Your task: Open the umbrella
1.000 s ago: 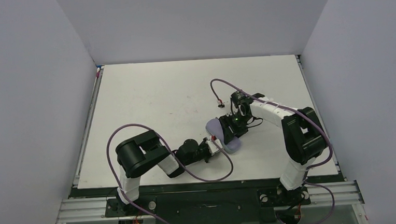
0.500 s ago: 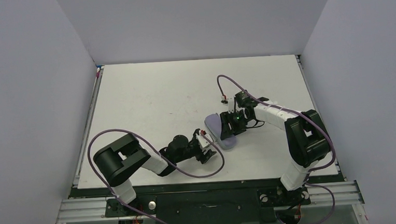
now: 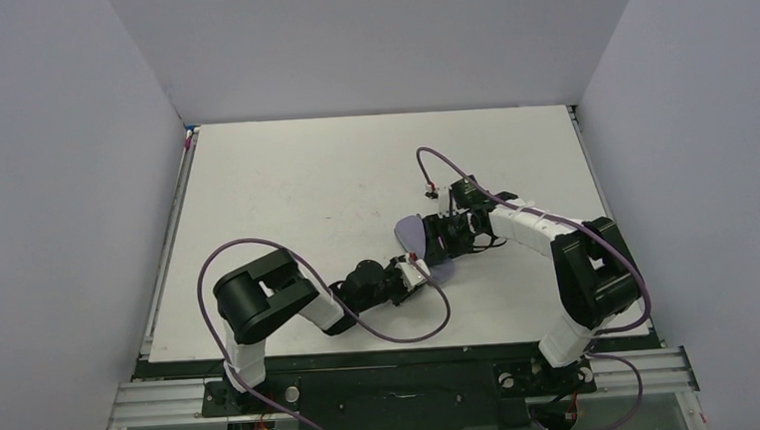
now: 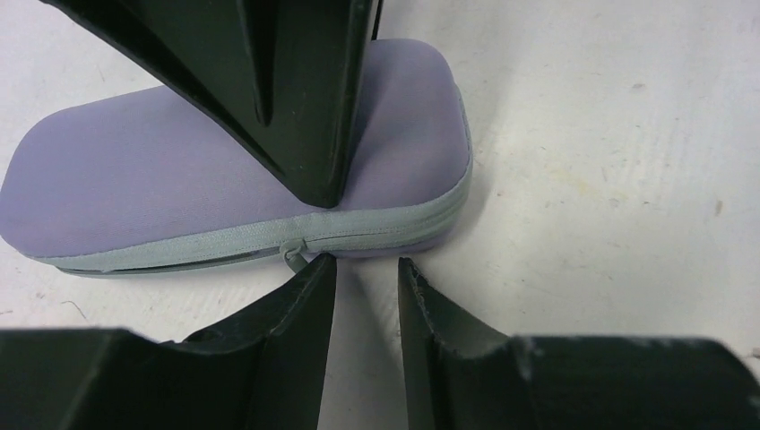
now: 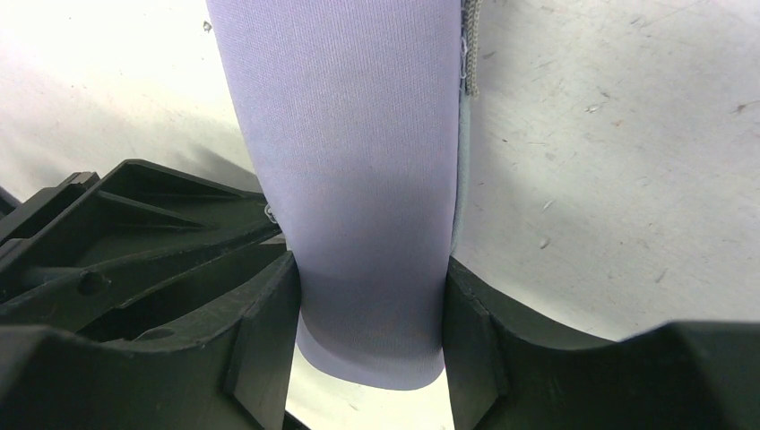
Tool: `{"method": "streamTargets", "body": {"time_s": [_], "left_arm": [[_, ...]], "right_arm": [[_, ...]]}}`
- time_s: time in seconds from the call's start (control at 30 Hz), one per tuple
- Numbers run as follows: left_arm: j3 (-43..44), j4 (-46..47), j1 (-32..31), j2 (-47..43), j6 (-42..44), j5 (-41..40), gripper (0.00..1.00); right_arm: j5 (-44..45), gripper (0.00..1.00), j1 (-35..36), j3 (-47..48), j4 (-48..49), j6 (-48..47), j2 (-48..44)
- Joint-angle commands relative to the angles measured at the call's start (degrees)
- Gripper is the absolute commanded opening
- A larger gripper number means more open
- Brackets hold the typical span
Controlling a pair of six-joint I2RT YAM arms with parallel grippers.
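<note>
Well, on the left, the left pincer (image 4: pixel 366 269) sits low on the white table (image 3: pixel 284 181). Its two fingers are a little way apart, with nothing between them. Its tips are right at the side of the lilac zip pouch (image 4: pixel 179 170) that faces it. The small grey zip pull (image 4: pixel 292 253) hangs just by the tip of one finger.

I think the job right now is to catch that pull. No umbrella shows anywhere, so it is most likely shut up inside the pouch.

To do it well, the left pincer should slide a tiny bit so the pull lands in the gap. Then it should pinch only the pull and not the cloth. After that it should tug along the zip line, not up, so the zip runs smooth.

On the right, the right pincer (image 5: pixel 369 269) squeezes the pouch from both sides, with its fingers tight on the cloth. It should hold firm while the zip is pulled, or the pouch will slide along the table. If the pull slips out, open up and try again slowly
</note>
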Motion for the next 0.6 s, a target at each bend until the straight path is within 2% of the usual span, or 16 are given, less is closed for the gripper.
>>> {"method": "streamTargets", "body": {"time_s": [0.0,0.27,0.43,0.57], "left_arm": [[2.93,4.09,0.36,2.37,2.86,-2.83,0.28],[2.43,4.98,2.85,2.72,5.97,-1.53,0.26],[-2.27,6.41,3.74,-1.06,7.82,2.87,0.25],[-4.42,6.43,3.75,-2.18,8.0,2.45,0.26]], "right_arm": [[5.58,0.0,1.45,-3.3,0.71,-2.46,0.39],[6.25,0.0,2.26,-3.67,-0.68,-4.51,-0.07],[6.61,0.0,1.45,-3.31,-1.0,-4.02,-0.09],[6.73,0.0,1.21,-3.06,-1.01,-3.24,-0.32]]}}
